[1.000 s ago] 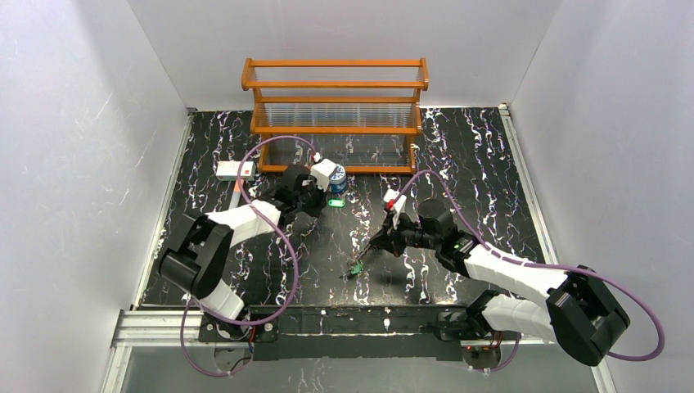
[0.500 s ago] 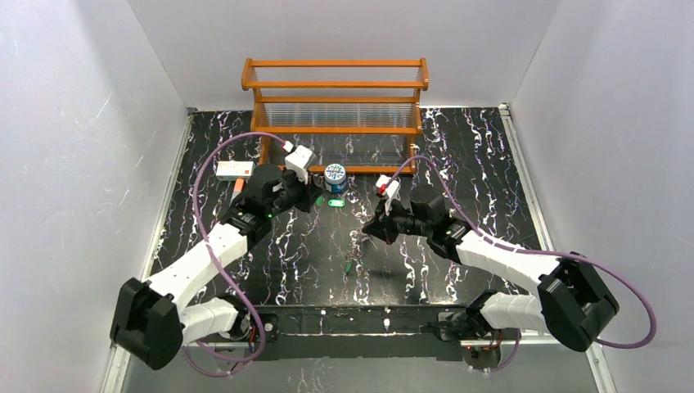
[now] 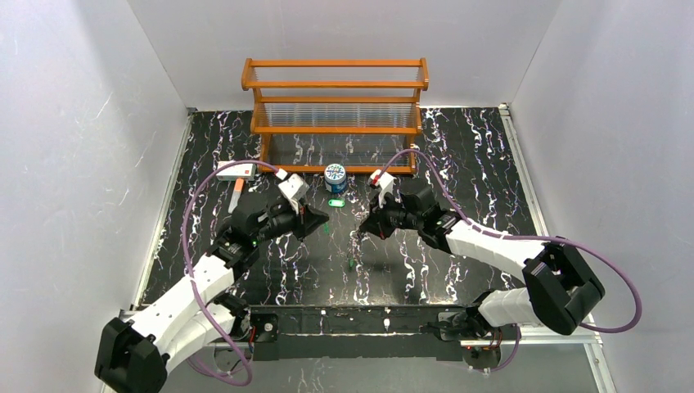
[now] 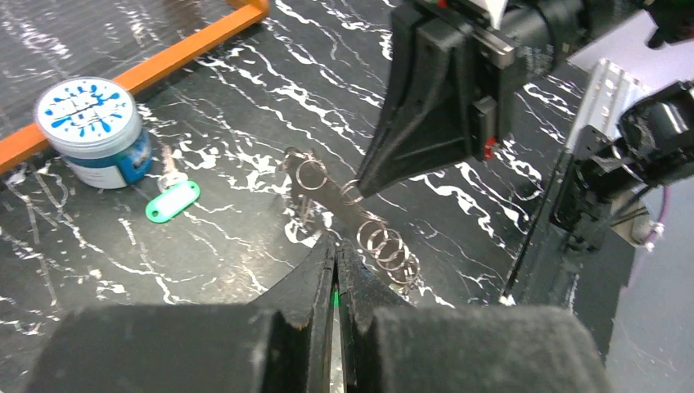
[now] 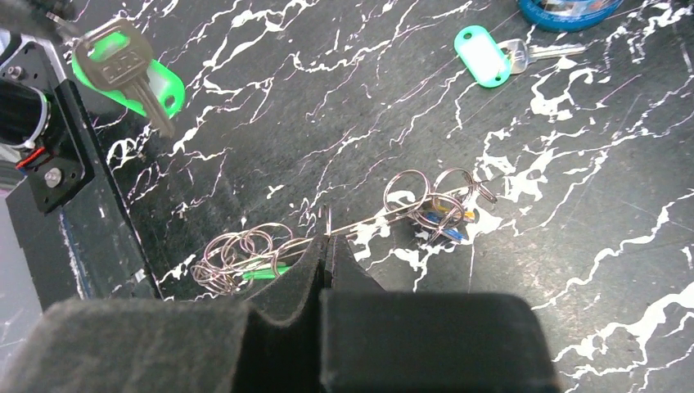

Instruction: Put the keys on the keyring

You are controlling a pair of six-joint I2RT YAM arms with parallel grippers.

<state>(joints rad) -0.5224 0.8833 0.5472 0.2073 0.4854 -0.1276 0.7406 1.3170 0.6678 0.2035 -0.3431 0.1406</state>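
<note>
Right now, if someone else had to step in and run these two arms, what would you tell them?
Left gripper: shut on a green-headed key, held clear of the table.
Right gripper: shut on the thin keyring.
Done: several keys hang on it by small rings, a blue and a yellow one among them.
Left: thread the held key on. A green-tagged key lies loose on the table beside the blue-and-white can.

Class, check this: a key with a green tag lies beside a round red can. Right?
No, the can is blue and white, not red; the left wrist view shows it, with the green-tagged key lying beside it.
</note>
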